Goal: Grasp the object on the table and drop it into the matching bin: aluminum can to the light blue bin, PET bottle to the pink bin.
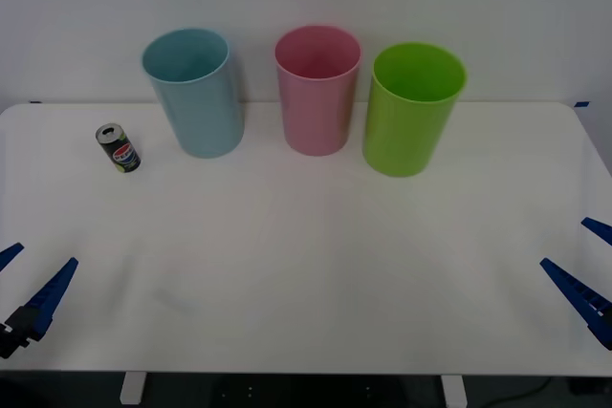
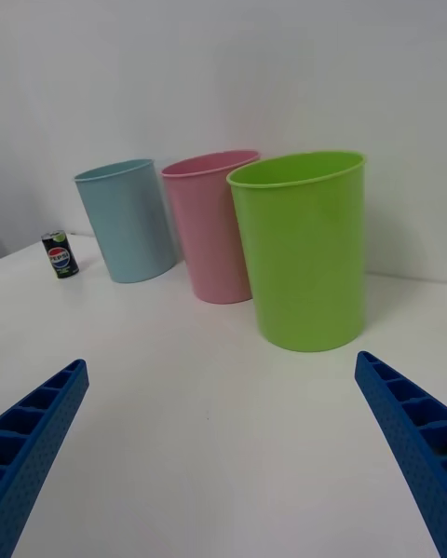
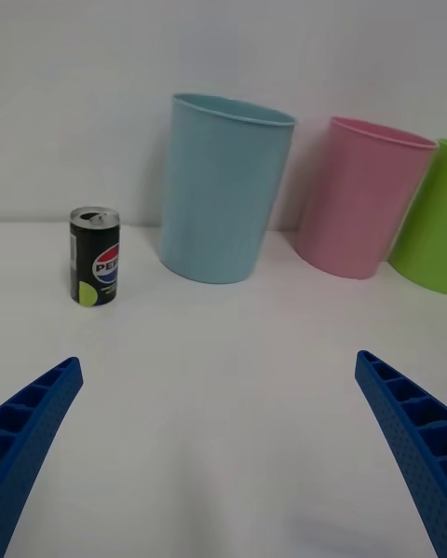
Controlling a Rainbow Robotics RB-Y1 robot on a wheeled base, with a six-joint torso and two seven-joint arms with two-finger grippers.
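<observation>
A small dark aluminum can (image 1: 119, 148) (image 2: 60, 254) (image 3: 95, 256) with a silver top and a round red, white and blue logo stands upright on the white table (image 1: 306, 274), just left of the light blue bin (image 1: 195, 93) (image 2: 128, 221) (image 3: 223, 188). The pink bin (image 1: 316, 90) (image 2: 212, 226) (image 3: 363, 198) stands beside the blue one. My left gripper (image 1: 21, 279) (image 3: 223, 446) hovers open at the table's near left edge, well short of the can. My right gripper (image 1: 585, 269) (image 2: 223, 437) is open at the near right edge.
A lime green bin (image 1: 413, 108) (image 2: 303, 249) (image 3: 424, 232) stands right of the pink bin, nearest my right gripper. A white wall rises behind the three bins. Bare tabletop stretches between the grippers and the row of bins.
</observation>
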